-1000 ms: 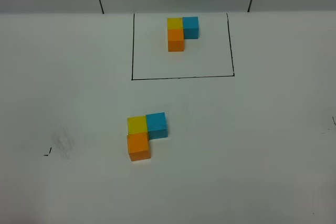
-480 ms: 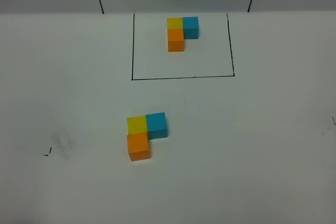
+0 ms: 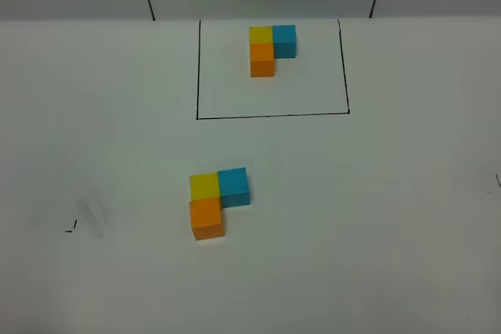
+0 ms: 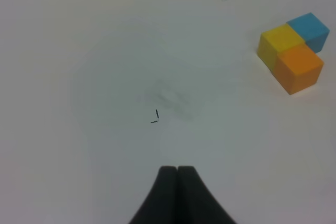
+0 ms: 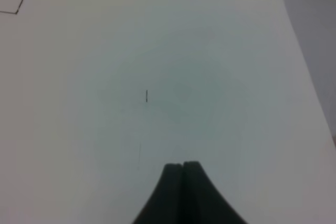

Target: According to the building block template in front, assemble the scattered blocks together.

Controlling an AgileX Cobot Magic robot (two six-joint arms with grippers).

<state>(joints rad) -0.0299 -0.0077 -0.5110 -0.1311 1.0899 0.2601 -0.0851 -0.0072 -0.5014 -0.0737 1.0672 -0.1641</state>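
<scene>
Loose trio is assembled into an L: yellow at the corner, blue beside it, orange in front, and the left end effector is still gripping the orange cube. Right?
Not quite. The L is as you say: yellow cube, blue cube, orange cube. But the left end effector holds nothing; the left wrist view shows it shut over bare table, well clear of the cubes.

Table (image 3: 376, 217): smooth matt white, paper-like sheet, faint grey smudge (image 3: 95, 213) on it left of the orange cube. Outline (image 3: 270, 116): thin black pen line, drawn flat on that surface. Orange cube (image 3: 207, 218), yellow cube (image 3: 204, 186), blue cube (image 3: 234, 186): matt, no glare, plain flat faces, crisp edges; could be painted wood or plastic, cannot tell. Template (image 3: 272, 46): same matt finish. Left claw (image 4: 177, 170) and right claw (image 5: 183, 166): matt black, smooth, plastic-looking.
</scene>
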